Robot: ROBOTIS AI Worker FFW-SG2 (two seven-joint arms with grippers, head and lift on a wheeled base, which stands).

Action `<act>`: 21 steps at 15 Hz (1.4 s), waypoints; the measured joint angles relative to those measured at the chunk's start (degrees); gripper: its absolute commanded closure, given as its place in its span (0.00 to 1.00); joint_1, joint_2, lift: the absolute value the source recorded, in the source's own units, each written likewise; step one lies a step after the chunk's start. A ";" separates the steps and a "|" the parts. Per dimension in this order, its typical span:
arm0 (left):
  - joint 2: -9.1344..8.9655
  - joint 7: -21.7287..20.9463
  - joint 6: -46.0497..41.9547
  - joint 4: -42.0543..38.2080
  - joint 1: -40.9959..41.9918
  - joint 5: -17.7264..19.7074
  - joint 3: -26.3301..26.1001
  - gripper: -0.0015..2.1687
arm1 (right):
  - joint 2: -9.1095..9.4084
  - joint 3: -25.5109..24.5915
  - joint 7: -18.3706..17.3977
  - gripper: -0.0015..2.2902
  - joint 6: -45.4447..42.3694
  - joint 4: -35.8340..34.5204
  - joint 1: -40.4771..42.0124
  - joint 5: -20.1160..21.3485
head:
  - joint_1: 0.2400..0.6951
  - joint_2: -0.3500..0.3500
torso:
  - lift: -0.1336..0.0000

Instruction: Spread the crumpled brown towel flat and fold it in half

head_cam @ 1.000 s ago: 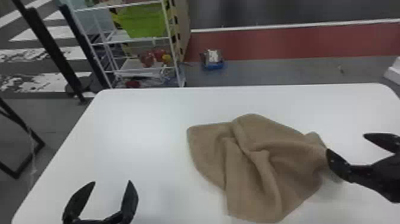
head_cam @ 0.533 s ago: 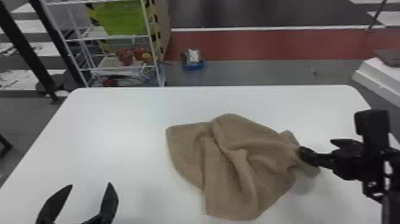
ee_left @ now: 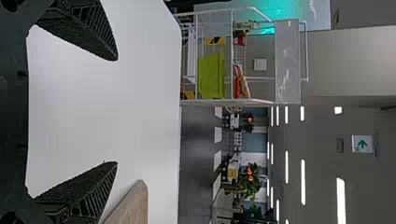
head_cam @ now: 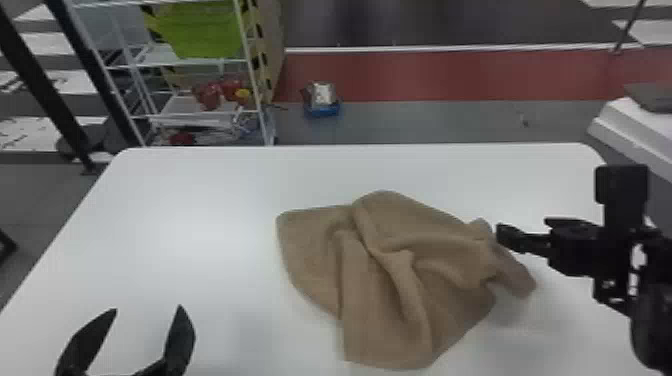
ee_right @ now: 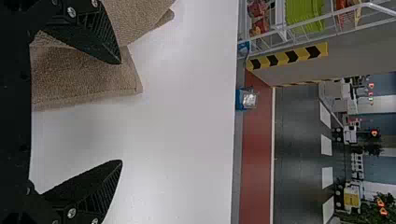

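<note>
Brown towel [head_cam: 390, 260] on the white counter [head_cam: 190, 240], R of ctr, still crumpled: ridges running across the middle, a small flap sticking out at its R end. Same shape & spot as 0.5 s ago, as far as I can see.

Main diff is the R claw [head_cam: 524, 226]: 0.5 s ago its near finger was over the towel's R end; now it's shifted a bit toward the counter's far side, tip right by the towel's upper R edge. More of the R arm shows vs 1 s ago, too. R wrist view: R claw [ee_right: 120, 112] has its fingers wide apart, nothing btwn them gripped, one finger overlapping the towel in view; can't tell if it touches.

L claw [head_cam: 147, 309] is over the near L part of the counter, well apart from the towel, fingers spread w/ nothing held; no real chg vs counter.

Head view has swung R since 1 s ago, so the counter, the white rack [head_cam: 251, 60] & its green bin [head_cam: 205, 30] all sit further L.
</note>
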 measured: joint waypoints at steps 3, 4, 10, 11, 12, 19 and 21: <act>0.00 0.00 0.00 -0.18 0.13 0.00 -0.04 0.04 | -0.01 1.06 0.02 0.12 0.09 3.45 -1.91 0.55 | 1.00 0.60 | 0.00; 0.00 0.00 0.00 -0.22 0.19 0.00 -0.08 0.04 | 0.01 1.81 -0.07 0.14 0.09 4.45 -2.36 0.71 | 1.00 0.61 | 0.00; 0.00 0.00 -0.45 -0.58 0.83 0.00 0.05 0.04 | 0.01 4.72 -0.88 0.14 -0.06 8.26 -3.80 2.35 | 1.00 0.65 | 0.00; 0.00 0.00 -0.56 -0.59 0.90 0.00 0.04 0.04 | 0.00 4.85 -0.98 0.14 -0.11 8.81 -3.93 2.59 | 1.00 0.65 | 0.00; 0.00 0.00 -0.66 -0.60 0.98 0.00 0.02 0.04 | -0.01 4.93 -1.15 0.14 -0.19 9.29 -4.03 2.72 | 1.00 0.65 | 0.00; 0.00 -0.06 -1.05 -0.43 1.23 0.00 0.02 0.04 | -0.01 5.33 -1.44 0.37 -0.09 9.60 -3.88 2.96 | 1.00 0.65 | 0.00; 0.00 -0.05 -1.06 -0.41 1.25 0.00 0.02 0.04 | -0.01 5.41 -1.44 0.45 -0.09 9.55 -3.75 2.96 | 1.00 0.65 | 0.00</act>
